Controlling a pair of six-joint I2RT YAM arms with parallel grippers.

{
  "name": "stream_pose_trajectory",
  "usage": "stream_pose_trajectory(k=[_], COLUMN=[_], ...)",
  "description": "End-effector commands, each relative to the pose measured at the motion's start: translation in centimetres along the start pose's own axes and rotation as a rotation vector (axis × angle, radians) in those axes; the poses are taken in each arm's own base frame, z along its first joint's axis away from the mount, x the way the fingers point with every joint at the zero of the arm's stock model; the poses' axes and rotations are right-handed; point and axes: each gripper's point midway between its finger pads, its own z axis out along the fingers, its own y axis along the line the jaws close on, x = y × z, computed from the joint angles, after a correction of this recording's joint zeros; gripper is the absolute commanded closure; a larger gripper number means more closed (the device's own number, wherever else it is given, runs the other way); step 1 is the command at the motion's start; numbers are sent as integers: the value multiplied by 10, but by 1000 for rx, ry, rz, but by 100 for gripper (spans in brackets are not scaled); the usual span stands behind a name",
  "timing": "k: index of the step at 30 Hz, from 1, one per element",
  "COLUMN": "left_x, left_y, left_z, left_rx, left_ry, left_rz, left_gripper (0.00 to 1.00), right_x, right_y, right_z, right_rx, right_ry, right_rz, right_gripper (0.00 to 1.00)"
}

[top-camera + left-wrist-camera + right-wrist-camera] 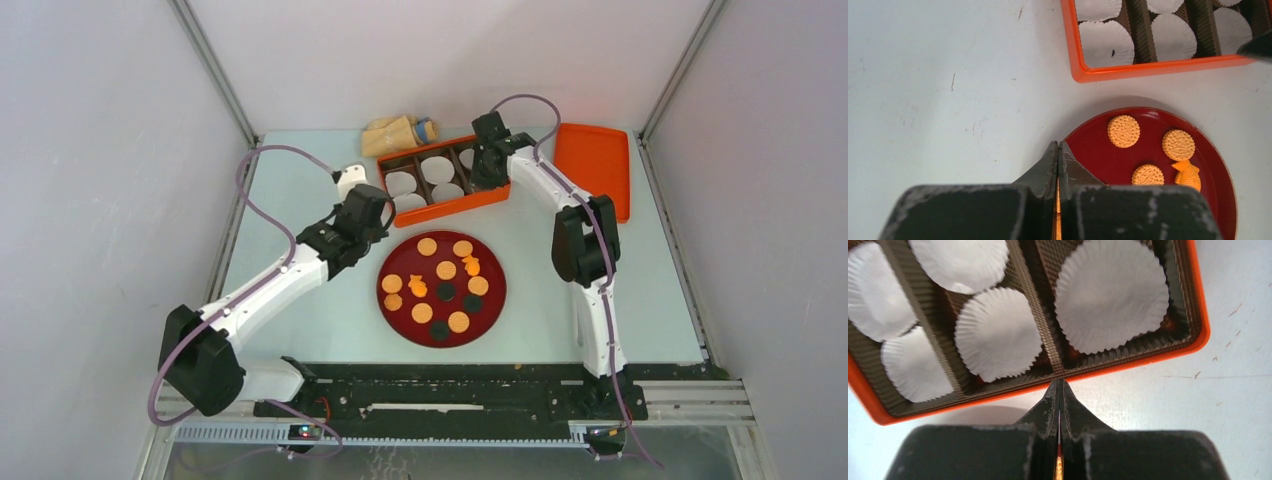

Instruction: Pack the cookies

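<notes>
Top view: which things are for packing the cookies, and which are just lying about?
For the job: cookies; red plate holding them; orange box; white paper liners in it.
Lying about: orange tray, perhaps the box's lid; tan bundle behind the box.

the right end effector (489,172) covers one end of the orange box (445,209), which both wrist views crop.

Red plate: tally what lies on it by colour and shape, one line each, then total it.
Round tan cookies: 8
Bright orange odd-shaped cookies: 2
Dark round cookies: 3
Total on the red plate: 13
</notes>
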Motion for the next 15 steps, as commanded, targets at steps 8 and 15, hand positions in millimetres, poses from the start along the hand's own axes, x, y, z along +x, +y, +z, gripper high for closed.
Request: stream_pose_trajectory(k=[8,15], left_x=[14,11], left_y=[5,5], left_z=[2,0], left_rx=[-4,-5], left_ry=[24,16], left_rz=[22,24], left_gripper=[100,100], right_x=[-51,-34], right_y=[-2,-18], right_z=[-16,28], right_rx=[-29,-1], right_ry=[-94,9], right_rz=[22,37], right_gripper=[100,100])
